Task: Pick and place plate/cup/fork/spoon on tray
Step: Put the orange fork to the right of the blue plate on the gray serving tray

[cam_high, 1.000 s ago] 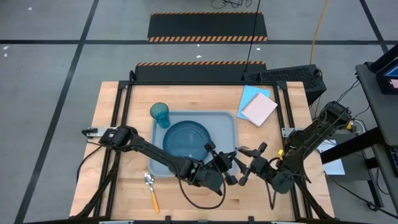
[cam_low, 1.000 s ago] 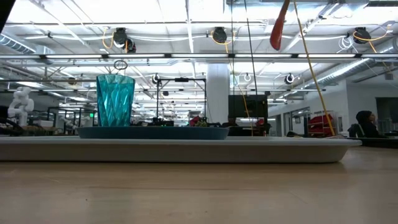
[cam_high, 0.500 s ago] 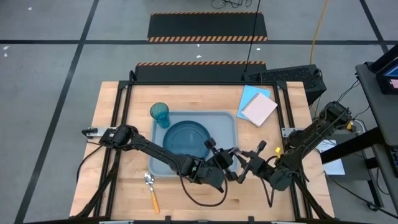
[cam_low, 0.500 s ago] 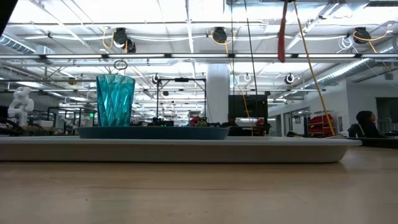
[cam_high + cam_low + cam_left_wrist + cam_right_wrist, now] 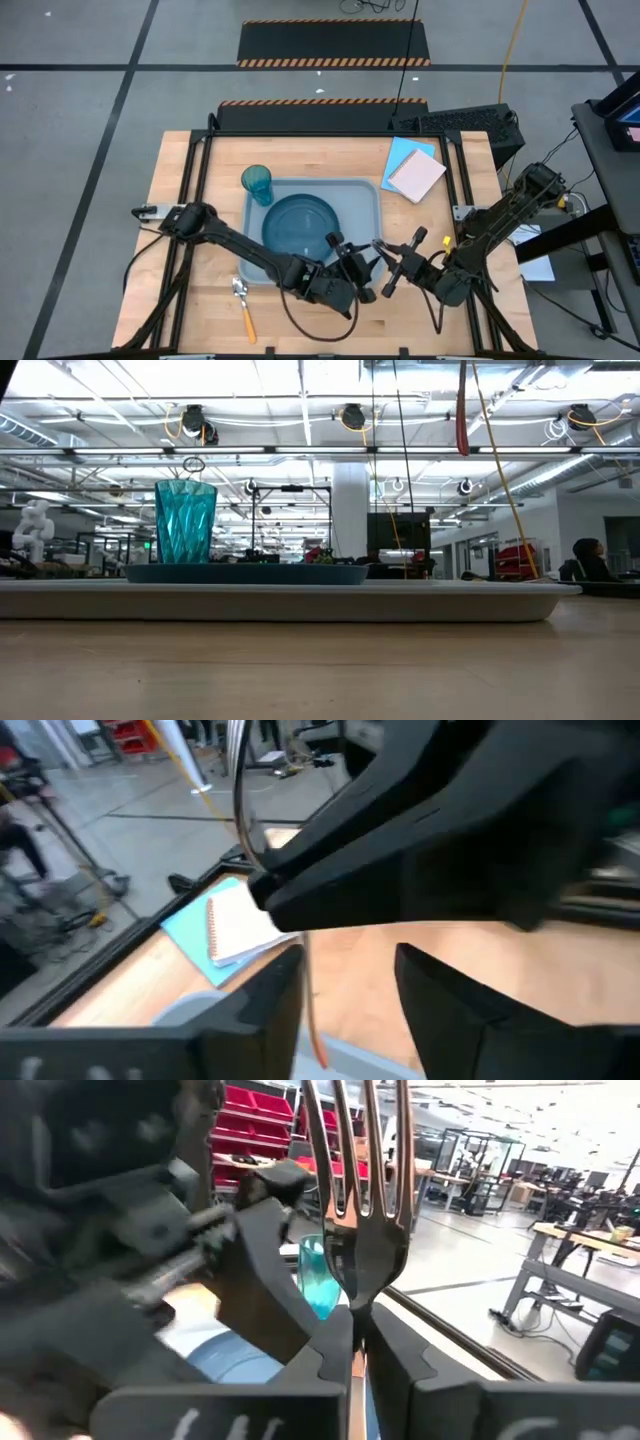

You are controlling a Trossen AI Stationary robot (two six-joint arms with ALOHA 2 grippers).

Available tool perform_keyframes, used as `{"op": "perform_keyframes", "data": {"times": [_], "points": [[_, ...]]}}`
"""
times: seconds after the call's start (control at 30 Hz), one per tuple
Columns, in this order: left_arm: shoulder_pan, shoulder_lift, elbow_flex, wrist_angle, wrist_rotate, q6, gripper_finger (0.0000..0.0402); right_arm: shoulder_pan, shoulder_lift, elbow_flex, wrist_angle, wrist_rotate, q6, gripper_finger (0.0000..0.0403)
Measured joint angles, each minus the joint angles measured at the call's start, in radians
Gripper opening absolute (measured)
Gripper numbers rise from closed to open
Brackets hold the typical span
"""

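Two dark grippers meet just off the near right corner of the light grey-blue rectangular plastic tray [image 5: 312, 190]. The right gripper [image 5: 350, 1342] has its jaws clenched on the orange-handled fork with silver tines [image 5: 352, 1230], held upright with tines up. Over the last second the fork has swung from tilted to vertical in the low view, and the left gripper [image 5: 350, 990], jaws parted around the orange handle, has closed in on it. That reads as a handover in progress, not yet completed. On the tray already sit the round dark blue plate [image 5: 300, 222] and, at its far left corner, the translucent teal plastic cup [image 5: 256, 183]. One orange-handled spoon with a silver bowl [image 5: 241, 300] waits on the wooden table [image 5: 200, 190] near its front left corner.
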Motion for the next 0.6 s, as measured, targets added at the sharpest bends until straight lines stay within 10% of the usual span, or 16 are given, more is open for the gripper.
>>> {"op": "perform_keyframes", "data": {"times": [0.33,0.6], "points": [[-0.106,-0.168,0.0,-0.429,0.035,-0.204,0.0196,-0.046,0.0,0.0,-0.056,-0.068,0.195,0.0005],[-0.175,-0.257,0.002,-0.693,-0.046,-0.34,0.0163,-0.226,0.005,-0.001,-0.266,-0.393,0.608,0.0006]]}}
